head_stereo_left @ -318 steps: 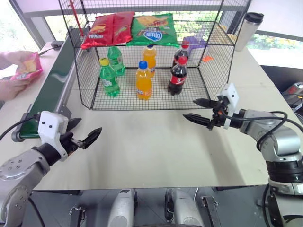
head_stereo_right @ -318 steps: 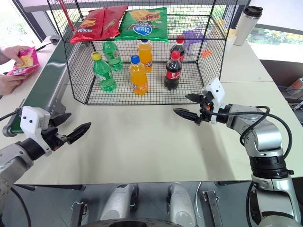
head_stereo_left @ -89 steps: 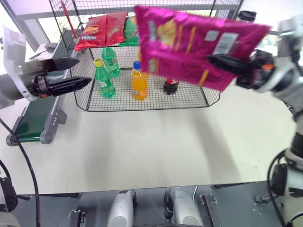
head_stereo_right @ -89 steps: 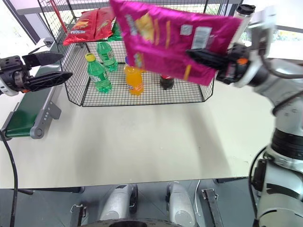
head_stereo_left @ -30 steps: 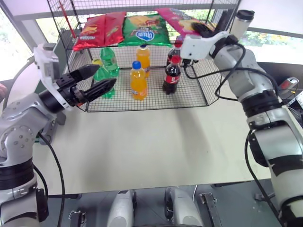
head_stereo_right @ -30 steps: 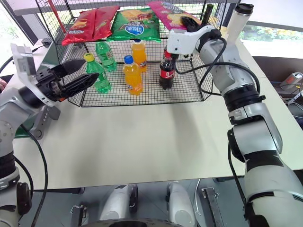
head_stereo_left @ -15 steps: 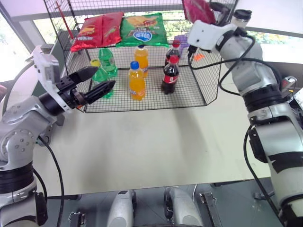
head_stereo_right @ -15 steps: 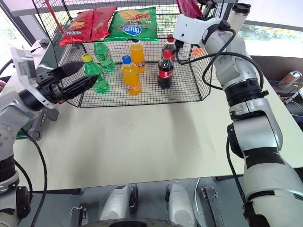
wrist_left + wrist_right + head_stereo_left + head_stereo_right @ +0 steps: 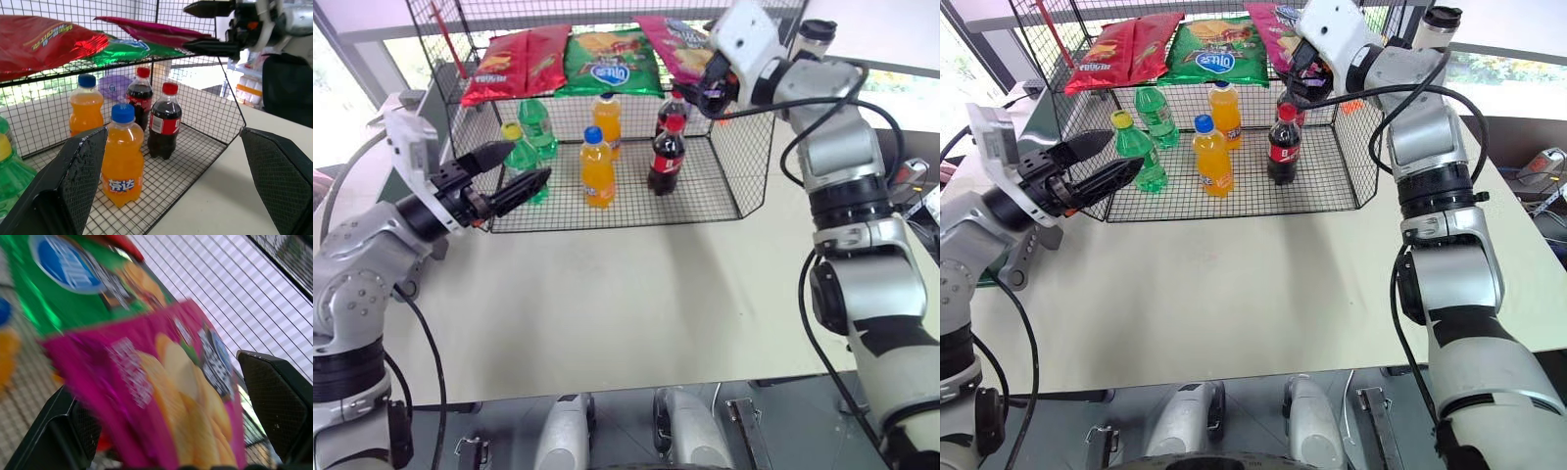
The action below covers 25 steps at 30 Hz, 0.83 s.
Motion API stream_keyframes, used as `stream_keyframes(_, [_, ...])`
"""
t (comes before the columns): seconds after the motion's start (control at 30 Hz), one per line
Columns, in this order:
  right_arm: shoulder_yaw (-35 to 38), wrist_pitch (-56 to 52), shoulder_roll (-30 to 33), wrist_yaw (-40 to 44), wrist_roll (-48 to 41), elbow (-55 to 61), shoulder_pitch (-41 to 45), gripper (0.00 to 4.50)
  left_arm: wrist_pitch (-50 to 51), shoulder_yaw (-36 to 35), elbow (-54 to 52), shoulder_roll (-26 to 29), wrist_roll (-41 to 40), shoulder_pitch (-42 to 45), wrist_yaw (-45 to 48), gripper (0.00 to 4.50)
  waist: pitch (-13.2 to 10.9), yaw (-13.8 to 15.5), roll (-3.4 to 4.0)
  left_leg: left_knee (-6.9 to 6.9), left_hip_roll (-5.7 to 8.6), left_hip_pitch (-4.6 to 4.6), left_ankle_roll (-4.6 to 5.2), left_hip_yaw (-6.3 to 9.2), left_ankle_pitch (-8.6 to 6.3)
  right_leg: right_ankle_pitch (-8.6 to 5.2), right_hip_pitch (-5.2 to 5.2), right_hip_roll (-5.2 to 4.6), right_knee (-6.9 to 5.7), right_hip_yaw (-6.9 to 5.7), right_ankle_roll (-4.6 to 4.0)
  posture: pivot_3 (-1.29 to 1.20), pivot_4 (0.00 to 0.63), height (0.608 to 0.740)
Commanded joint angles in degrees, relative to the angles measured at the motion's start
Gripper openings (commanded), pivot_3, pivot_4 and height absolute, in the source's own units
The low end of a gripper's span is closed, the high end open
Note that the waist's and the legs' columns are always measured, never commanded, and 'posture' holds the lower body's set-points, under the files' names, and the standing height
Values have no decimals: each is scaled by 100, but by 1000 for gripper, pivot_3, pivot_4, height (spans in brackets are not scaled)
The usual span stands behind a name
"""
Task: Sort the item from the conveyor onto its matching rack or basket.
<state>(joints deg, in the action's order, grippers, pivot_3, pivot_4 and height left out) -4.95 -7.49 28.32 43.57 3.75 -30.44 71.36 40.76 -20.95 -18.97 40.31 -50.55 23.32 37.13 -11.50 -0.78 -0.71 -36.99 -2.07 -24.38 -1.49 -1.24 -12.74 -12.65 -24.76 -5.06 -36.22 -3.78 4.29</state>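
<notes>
Your right gripper [image 9: 211,27] has just sprung apart, leaving the pink bag [image 9: 668,41] on the rack [image 9: 759,127] shelf (left gripper [image 9: 509,171] idle, spread wide): sorted, apparently.

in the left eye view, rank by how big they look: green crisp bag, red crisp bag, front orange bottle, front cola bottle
1. green crisp bag and red crisp bag: alike in spread, too close to rank.
2. front orange bottle
3. front cola bottle, only slightly smaller than the orange one; it stands a little further back, so that gap is unsure.
</notes>
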Motion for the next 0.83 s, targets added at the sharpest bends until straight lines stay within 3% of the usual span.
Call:
stream_keyframes(0.03, [189, -141, -79, 43, -296, 322, 3, 4188, -97, -84, -155, 33, -27, 34, -10, 4500, 0, 1, 0, -1, 0, 0, 0, 0, 0, 0, 0, 0, -1, 0, 0, 0, 150, 740])
stream_keyframes(0.5, [379, -62, 123, 666, -946, 1563, -768, 4188, -16, -189, -193, 69, -74, -22, -166, 4500, 0, 13, 0, -2, 0, 0, 0, -1, 0, 0, 0, 0, 0, 0, 0, 0, 150, 740])
stream_keyframes(0.6, [820, -593, 208, 725, -1574, 2137, -1087, 4188, 1, -301, -134, -13, -97, 112, -505, 4500, 0, 22, 0, -2, 0, -1, 0, -1, 0, 1, 0, 0, 0, 0, 1, 0, 150, 740])
stream_keyframes(0.83, [2716, -3364, 476, 302, -4511, 4073, -2552, 4188, 318, -570, -743, 181, -208, -702, -809, 4500, 1, 70, -3, 0, -1, 0, 2, -2, -3, 2, 6, -4, 9, 0, 3, 0, 150, 740])
